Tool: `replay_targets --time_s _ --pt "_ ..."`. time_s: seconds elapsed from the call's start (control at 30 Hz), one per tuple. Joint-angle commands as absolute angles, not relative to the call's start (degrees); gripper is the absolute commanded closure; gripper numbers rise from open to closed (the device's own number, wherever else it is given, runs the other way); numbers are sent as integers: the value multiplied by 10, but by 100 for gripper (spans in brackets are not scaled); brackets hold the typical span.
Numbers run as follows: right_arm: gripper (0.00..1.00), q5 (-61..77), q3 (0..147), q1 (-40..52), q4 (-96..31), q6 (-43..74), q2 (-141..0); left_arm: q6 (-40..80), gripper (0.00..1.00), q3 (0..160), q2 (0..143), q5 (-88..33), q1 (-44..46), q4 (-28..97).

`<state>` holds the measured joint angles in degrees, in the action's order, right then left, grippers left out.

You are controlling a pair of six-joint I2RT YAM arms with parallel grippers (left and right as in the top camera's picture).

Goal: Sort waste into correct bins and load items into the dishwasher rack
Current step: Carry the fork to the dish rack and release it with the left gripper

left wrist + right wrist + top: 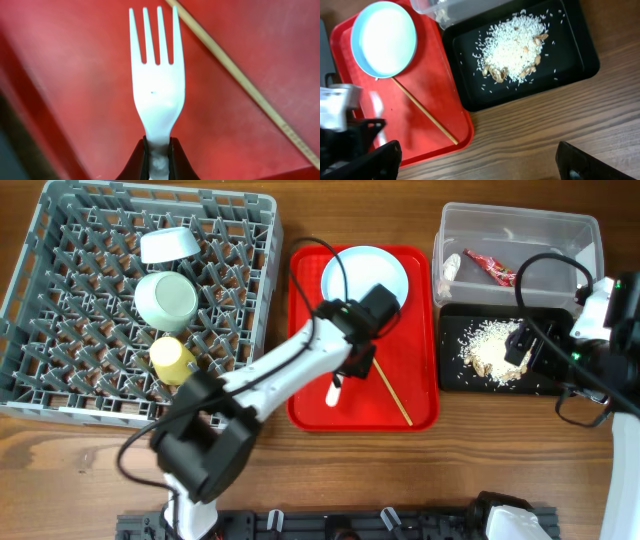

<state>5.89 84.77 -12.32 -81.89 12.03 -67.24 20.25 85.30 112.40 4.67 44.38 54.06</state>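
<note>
over the middle of the desk (470, 470), the left claw (159, 161) is clenched on the handle of the white plastic fork (157, 85), tines above the flat red tray (420, 395) beside the wooden stick (240, 80). the white plate (364, 277) sits at the tray's far end. near the right edge, the right claw (482, 162) hangs released above the black tray (580, 55) of rice (512, 45). the dishwasher rack (40, 240) at the far left corner holds the green bowl (166, 298), white bowl (168, 244) and yellow cup (172, 357).
</note>
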Motion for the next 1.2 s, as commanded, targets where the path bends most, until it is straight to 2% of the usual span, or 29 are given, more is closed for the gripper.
replay_targets --time_s 0.0,0.27,0.57,0.8,1.17 --pt "0 51 847 -124 -815 106 -667 203 96 851 1053 59 392 553" --pt "0 69 847 -124 -809 89 -677 199 96 851 941 59 273 560" --pt "0 129 846 -124 -798 47 -705 160 96 851 930 59 176 567" --pt "0 129 846 -124 -797 47 -732 50 96 851 946 59 158 557" --pt "0 129 846 -124 -796 47 -732 36 96 851 1046 59 158 525"
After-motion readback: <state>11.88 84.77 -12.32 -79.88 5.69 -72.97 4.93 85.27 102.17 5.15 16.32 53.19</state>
